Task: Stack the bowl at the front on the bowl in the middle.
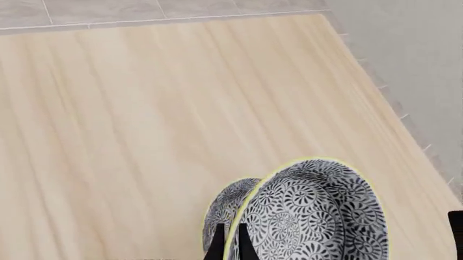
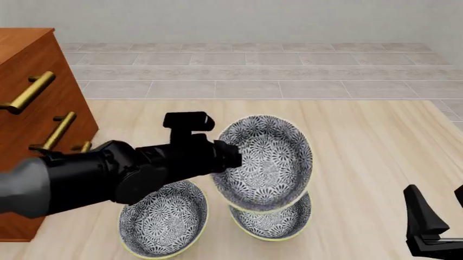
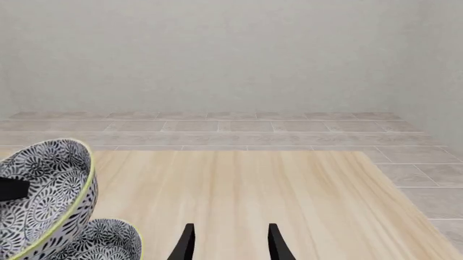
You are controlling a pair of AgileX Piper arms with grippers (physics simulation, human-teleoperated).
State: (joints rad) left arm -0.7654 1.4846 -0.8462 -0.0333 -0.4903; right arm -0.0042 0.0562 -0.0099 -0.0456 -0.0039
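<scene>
The left tool point(image 2: 225, 154) grips the rim of the bowl at the front point(image 2: 268, 162), held tilted in the air just above the bowl in the middle point(image 2: 278, 223). Next it should level the bowl and lower it in. The right tool point(image 3: 227, 244) waits with fingers apart.

Far and right table point(image 2: 376, 141): unobstructed | left edge: blocked by dresser point(image 2: 32, 108) | near centre: crowded by three bowls, one point(image 2: 271, 162) held tilted above another point(image 2: 278, 222), third point(image 2: 162, 225) alongside
</scene>
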